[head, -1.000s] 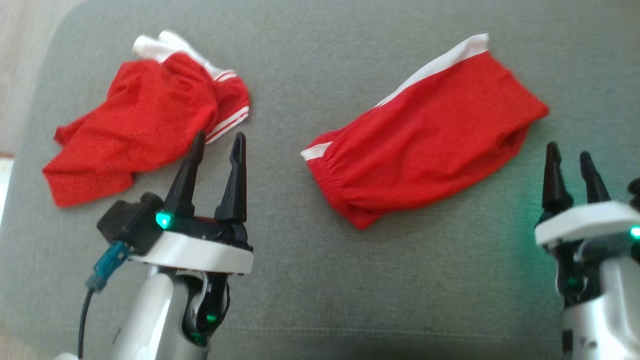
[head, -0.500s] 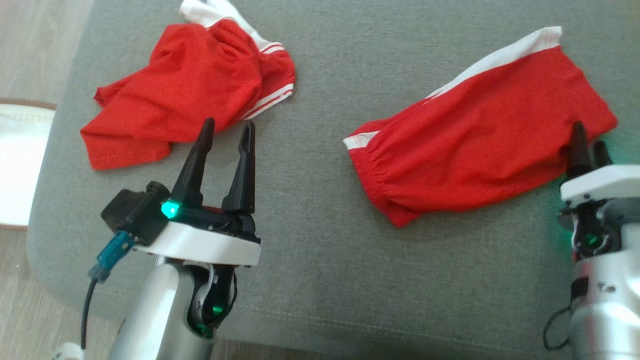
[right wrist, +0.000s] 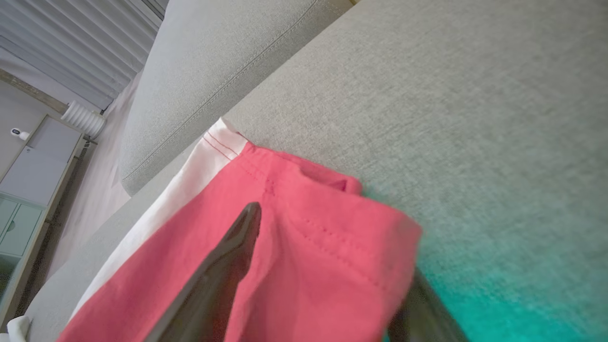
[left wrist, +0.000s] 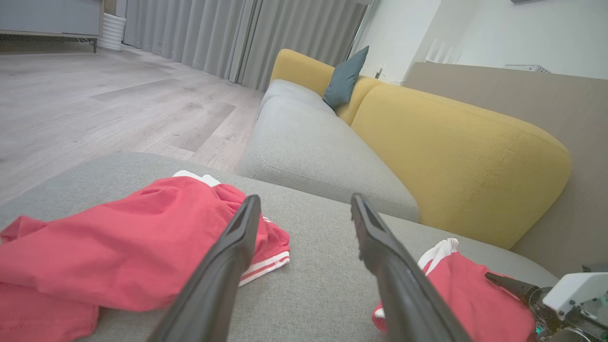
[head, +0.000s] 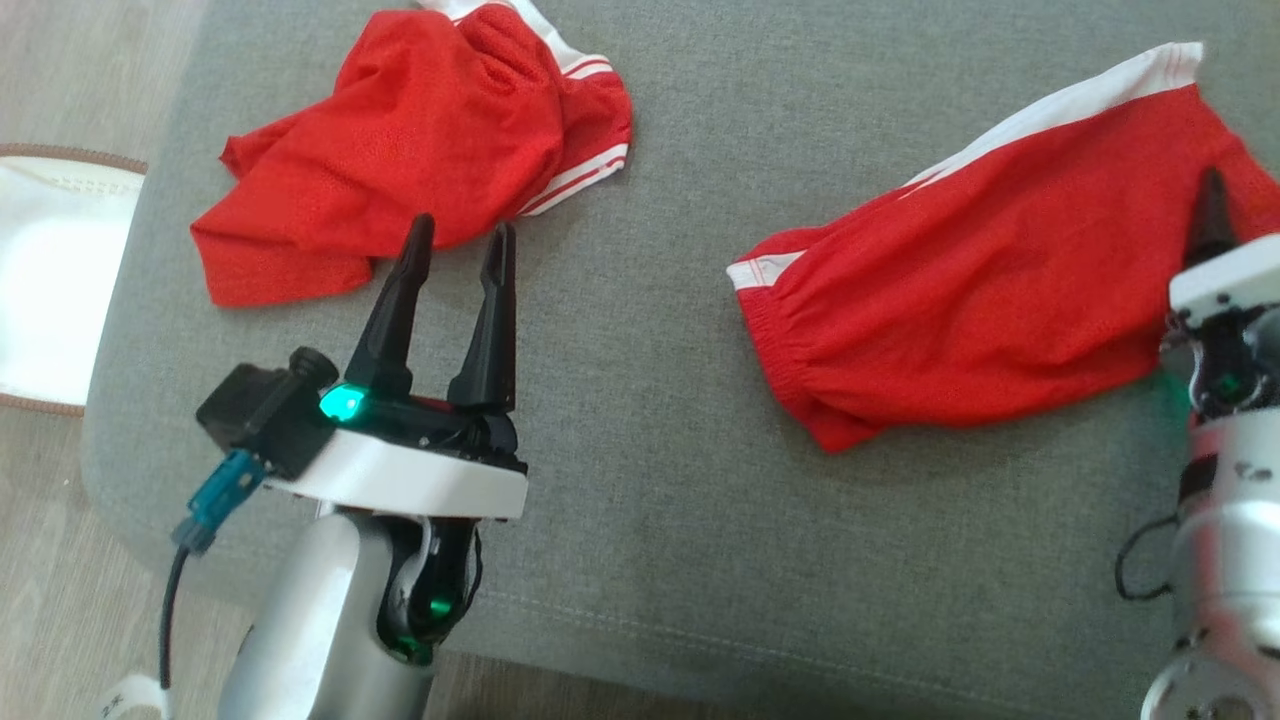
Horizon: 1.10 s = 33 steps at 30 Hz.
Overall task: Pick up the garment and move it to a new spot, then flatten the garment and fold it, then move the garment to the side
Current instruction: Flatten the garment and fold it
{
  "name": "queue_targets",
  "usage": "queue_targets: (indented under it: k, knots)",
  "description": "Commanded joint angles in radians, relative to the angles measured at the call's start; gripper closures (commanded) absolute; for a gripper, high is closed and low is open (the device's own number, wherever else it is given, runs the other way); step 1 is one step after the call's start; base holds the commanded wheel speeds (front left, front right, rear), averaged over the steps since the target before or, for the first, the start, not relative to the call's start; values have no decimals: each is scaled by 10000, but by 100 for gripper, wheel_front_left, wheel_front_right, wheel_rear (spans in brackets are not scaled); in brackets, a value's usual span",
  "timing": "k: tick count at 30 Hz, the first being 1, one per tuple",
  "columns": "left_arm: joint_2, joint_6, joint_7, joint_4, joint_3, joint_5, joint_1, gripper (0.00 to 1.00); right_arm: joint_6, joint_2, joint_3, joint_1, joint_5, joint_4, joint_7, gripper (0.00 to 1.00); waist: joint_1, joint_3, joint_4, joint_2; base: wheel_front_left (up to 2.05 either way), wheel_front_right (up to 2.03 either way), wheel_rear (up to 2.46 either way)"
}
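- Folded red shorts [head: 980, 290] lie flat on the right part of the grey seat cushion [head: 650, 500]. A white side stripe runs along their far edge, and the gathered waistband points toward the cushion's middle.
- The right gripper [right wrist: 332, 242] is at the right-hand end of these shorts. In the right wrist view its fingers stand wide apart and unclenched with the hem corner between them. One finger lies over the red cloth and the other is partly hidden behind the hem edge. I cannot tell whether either finger presses the fabric.
- The left gripper [head: 465, 226] is released, with nothing between its fingers. It is well apart from the folded shorts.
- Its tips are just beside the near edge of a second, crumpled pair of red shorts [head: 400, 140] on the cushion's far left.
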Motion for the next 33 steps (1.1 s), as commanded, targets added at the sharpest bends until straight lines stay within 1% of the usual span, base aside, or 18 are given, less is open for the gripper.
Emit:
queue_targets:
  k: [1,2,3,4,7,13,19,24,26,29,33]
  knots:
    - [64,76,-51,-395,232,-49,-343,0,35,256,122,-312,-183,286,215,0,0,77,18,0,0,0,0]
    - [64,81,-51,-393,222,-60,-355,0,35,256,69,-420,-277,371,215,13,0,99,12,0,0,0,0]
    - [64,79,-51,-379,206,-66,-366,0,35,256,80,-520,-359,438,207,98,0,114,2,0,0,0,0]
    - [64,78,-51,-362,197,-64,-376,0,35,256,101,-604,-421,475,175,100,0,119,-19,0,0,0,0]
    - [64,84,-51,-331,213,-47,-374,0,35,256,145,-702,-520,484,44,100,0,94,-114,0,0,0,0]
    - [64,52,-51,-277,330,72,-289,0,35,256,-10,-646,-288,69,-460,100,0,-136,-623,0,0,0,0]
    - [64,2,-51,-250,366,72,-205,0,35,256,-845,-23,-73,-1024,-747,100,0,-373,-1142,0,0,0,0]
    - [64,12,-51,-196,384,45,-94,0,35,256,-1720,800,116,-1731,-960,100,0,-601,-1400,0,0,0,0]
    - [64,5,-51,-172,395,65,-45,0,35,256,-1970,1042,329,-1786,-1096,100,0,-702,-1462,0,0,0,0]
    - [64,3,-51,-160,400,97,37,0,35,256,-1954,1312,639,-1665,-1303,100,0,-822,-1537,0,0,0,0]
    - [64,-14,-51,-148,297,145,112,0,35,256,-1862,1434,768,-1328,-1669,100,0,-933,-1513,0,0,0,0]
